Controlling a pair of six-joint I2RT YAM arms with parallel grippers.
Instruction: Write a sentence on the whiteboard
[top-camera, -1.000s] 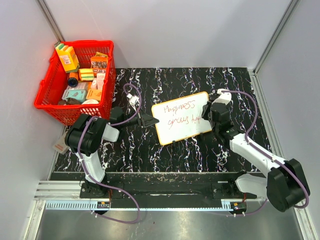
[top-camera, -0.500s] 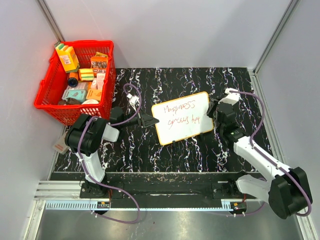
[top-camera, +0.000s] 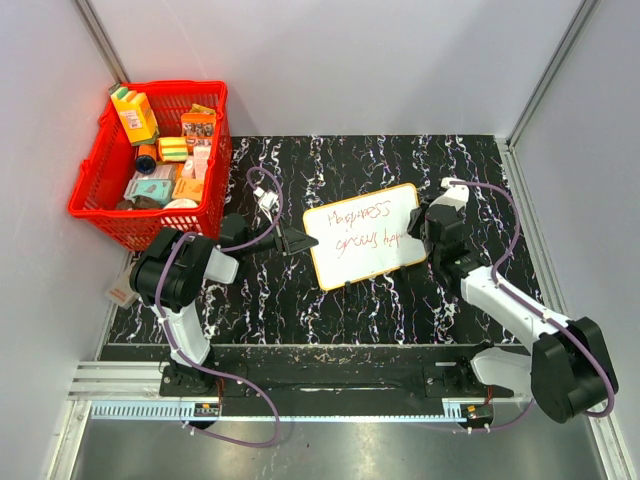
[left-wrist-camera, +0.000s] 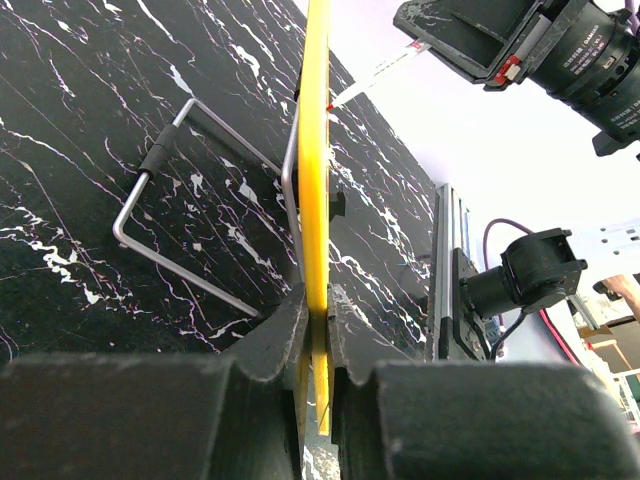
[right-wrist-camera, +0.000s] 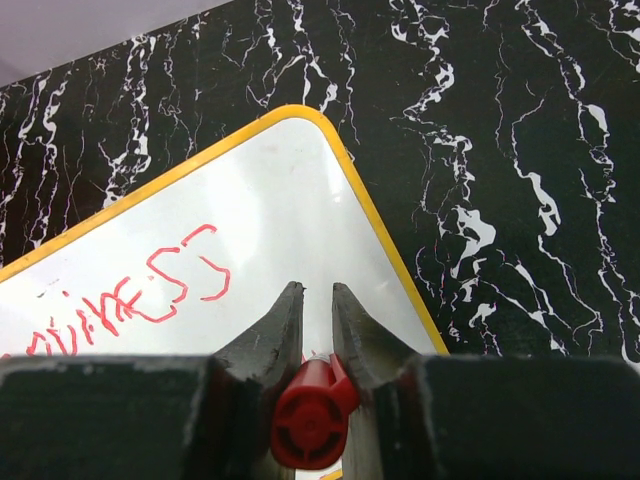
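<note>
Yellow-rimmed whiteboard stands edge-on, its rim clamped by the left gripper.

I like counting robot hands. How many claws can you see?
2. The left claw grips the left edge of the whiteboard. The right claw, over the board's right side, holds a red marker. None seem hidden.

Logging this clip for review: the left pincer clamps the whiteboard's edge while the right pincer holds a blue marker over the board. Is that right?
Not quite: the marker in the right pincer is red, not blue, as the right wrist view shows. The rest holds: the left pincer clamps the whiteboard by its edge, and the marker is over the board.
</note>
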